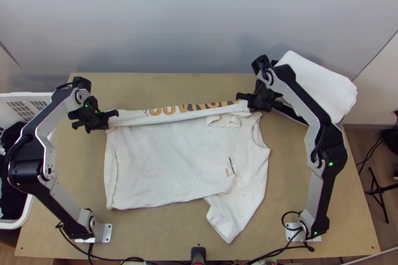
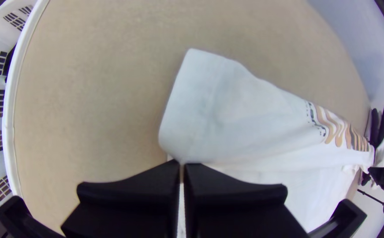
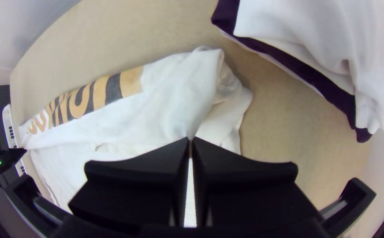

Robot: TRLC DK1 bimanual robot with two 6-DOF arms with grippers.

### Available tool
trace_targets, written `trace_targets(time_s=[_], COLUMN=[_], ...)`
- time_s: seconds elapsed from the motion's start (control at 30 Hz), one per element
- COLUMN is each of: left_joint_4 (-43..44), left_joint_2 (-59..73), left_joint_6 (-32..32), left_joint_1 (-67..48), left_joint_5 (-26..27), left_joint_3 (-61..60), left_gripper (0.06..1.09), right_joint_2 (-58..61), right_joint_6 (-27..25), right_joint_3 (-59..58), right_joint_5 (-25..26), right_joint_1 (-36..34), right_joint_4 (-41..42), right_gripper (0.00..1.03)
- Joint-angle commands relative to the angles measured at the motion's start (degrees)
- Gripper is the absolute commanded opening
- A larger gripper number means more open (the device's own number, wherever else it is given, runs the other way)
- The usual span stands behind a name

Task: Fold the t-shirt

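T-shirt [image 1: 164, 163], large lettering [image 1: 199, 107] partly hidden

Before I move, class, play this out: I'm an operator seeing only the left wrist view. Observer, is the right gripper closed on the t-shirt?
Observer: Yes, the right gripper has its fingers together on the t-shirt, at one end of its lettered strip.
Operator: Does a sleeve lie spread somewhere?
Observer: Yes, one sleeve points toward the near edge of the table.
Operator: And is anything printed on the flat part?
Observer: A small print faces up, between that sleeve and the lettered strip.
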Motion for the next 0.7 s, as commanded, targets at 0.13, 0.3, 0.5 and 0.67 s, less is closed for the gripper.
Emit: trace_targets(time_s=[0.13,0.3,0.5,0.67], left_joint_4=[-0.5,-1.1,-1.1,-1.2], left_joint_2=[-1.2,-2.2,-3.4,-4.2], left_joint_6=[1.4,1.8,2.7,3.6], left_joint_1=[-0.6,-0.7,-0.8,-0.8], left_joint_5=[-0.1,0.0,0.0,0.0], left_joint_3=[-2.8,-3.3,-3.7,-3.8], left_gripper=[0.09,0.09,0.09,0.09], right_joint_2=[-0.9,-1.8,-3.9,-4.5], right_joint_6=[-0.2,-0.1,-0.1,0.0], right_joint_3=[-8.0,-11.0,-15.5,-17.8], right_joint_5=[3.5,5.7,6.9,8.0], right_joint_1=[0.9,1.8,2.4,2.4], right_joint_4=[3.2,3.2,5.8,6.6], right_gripper=[0.03,0.03,0.03,0.03])
